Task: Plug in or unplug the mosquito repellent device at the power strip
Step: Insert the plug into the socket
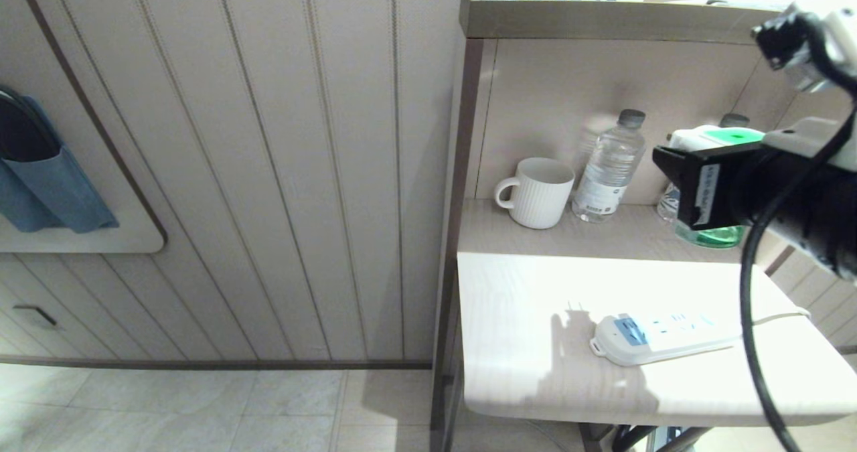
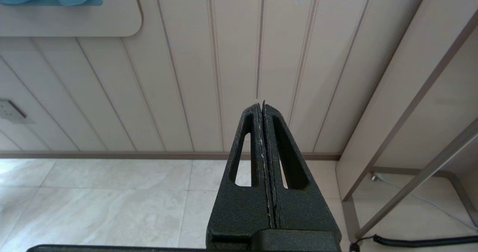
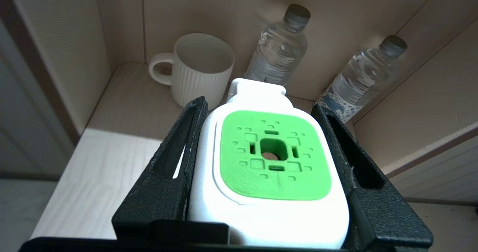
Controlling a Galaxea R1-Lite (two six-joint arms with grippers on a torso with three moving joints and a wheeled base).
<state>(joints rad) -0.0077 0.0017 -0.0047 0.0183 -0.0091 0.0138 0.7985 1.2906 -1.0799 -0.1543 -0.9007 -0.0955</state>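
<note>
The right gripper [image 3: 261,170] pinched the bug plug [image 3: 270,162] between its fingers, up in the air above the table [image 1: 535,371]; the power strip [image 1: 663,337] lay below, unplugged; the left gripper [image 2: 263,108] hung well above the floor, fingers pressed together.

Head camera looks down from above, facing the panelled wall [image 1: 268,171] and the desk [image 1: 535,345], at a middling range. Left wrist camera sits well above the floor, aimed down at that same wall. Right wrist camera hangs close over the desk's back corner, sharing the mug [image 3: 203,71] and, probably, both water bottles [image 3: 280,46] with the head view.
</note>
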